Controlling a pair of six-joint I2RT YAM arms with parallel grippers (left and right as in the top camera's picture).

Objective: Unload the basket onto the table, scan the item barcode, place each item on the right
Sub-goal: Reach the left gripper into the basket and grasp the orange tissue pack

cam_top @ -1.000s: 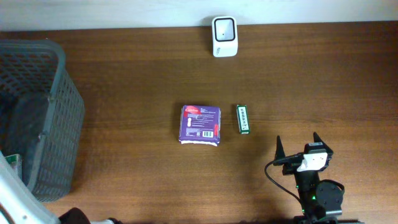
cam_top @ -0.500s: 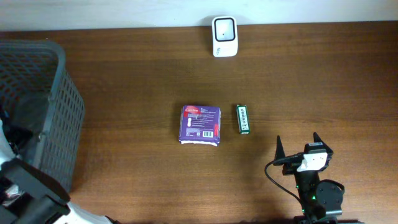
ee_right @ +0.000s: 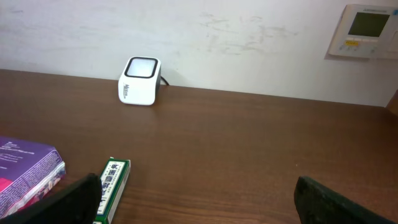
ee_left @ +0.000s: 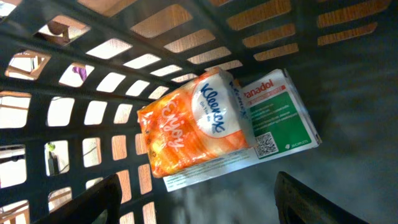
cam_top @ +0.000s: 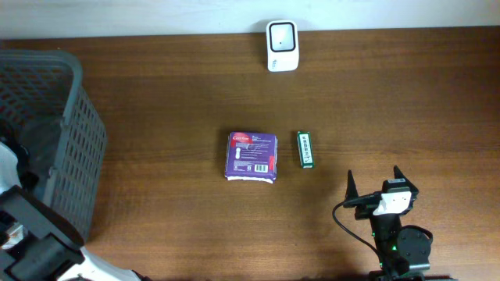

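Left wrist view: my left gripper (ee_left: 199, 194) has come down into the basket (ee_left: 186, 37), jaws open and starting to narrow above the Kleenex pack (ee_left: 193, 127) overlapping the Panadol box (ee_left: 280, 115), so pickup seems imminent; right gripper (ee_right: 199, 202) waits open.

basket (cam_top: 82, 164) walls close off the left side; inside, tissue pack (ee_left: 193, 124) overlaps a medicine box (ee_left: 283, 118) by the lattice wall, bare floor beside. mid table (cam_top: 406, 101): narrow gap btwn purple pack (cam_top: 251, 155) & green box (cam_top: 305, 148), wide bare wood up to scanner (cam_top: 281, 35)

Probably a mock shop checkout: barcode scanner (cam_top: 281, 35), goods basket (cam_top: 74, 164), wooden table (cam_top: 172, 94).
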